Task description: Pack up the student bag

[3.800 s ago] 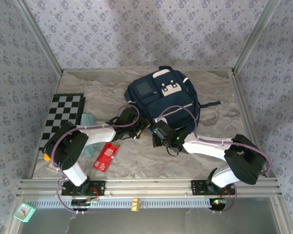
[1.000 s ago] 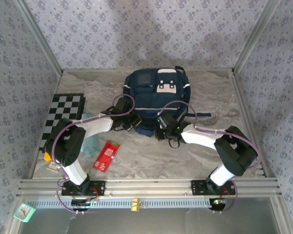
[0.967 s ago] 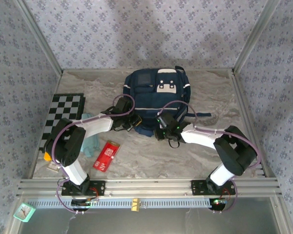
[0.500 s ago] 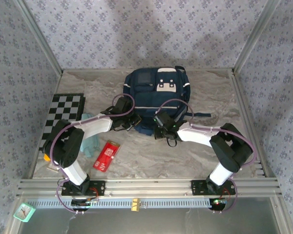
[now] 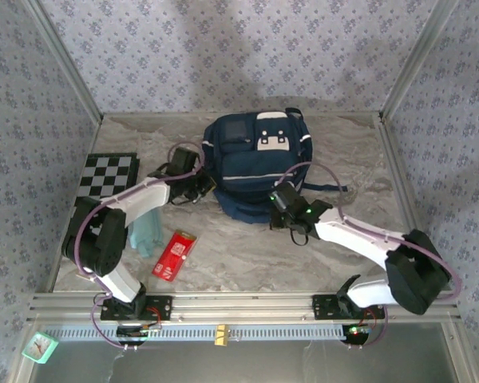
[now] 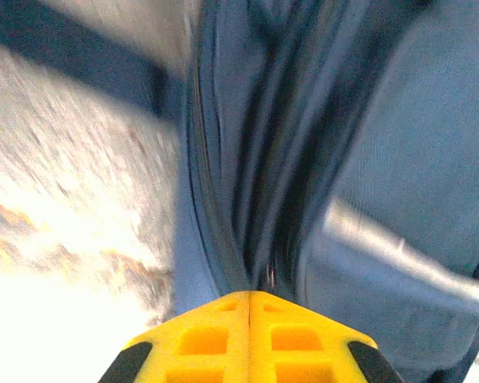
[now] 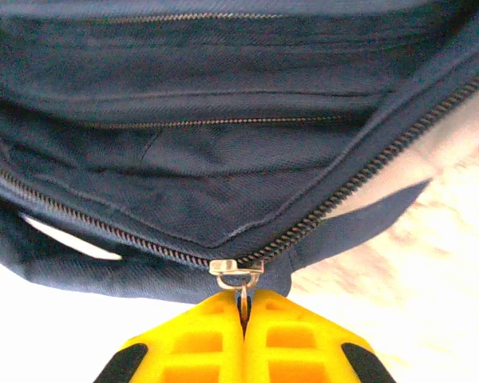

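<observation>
Right gripper (image 5: pixel 278 198) shifted right; wrist view reveals jaws pinching zipper pull (image 7: pixel 238 275).

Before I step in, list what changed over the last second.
The right hand closed on the zipper pull and slid rightward along the student bag's near edge. The left hand, shut on bag fabric, shifted left and away. Bag, red packet and checkerboard stayed put.

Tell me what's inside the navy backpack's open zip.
Through the opening of the large navy-blue fabric backpack, only dark blue lining with seams shows; no packed items visible. The deeper interior is hidden by folded fabric.
</observation>
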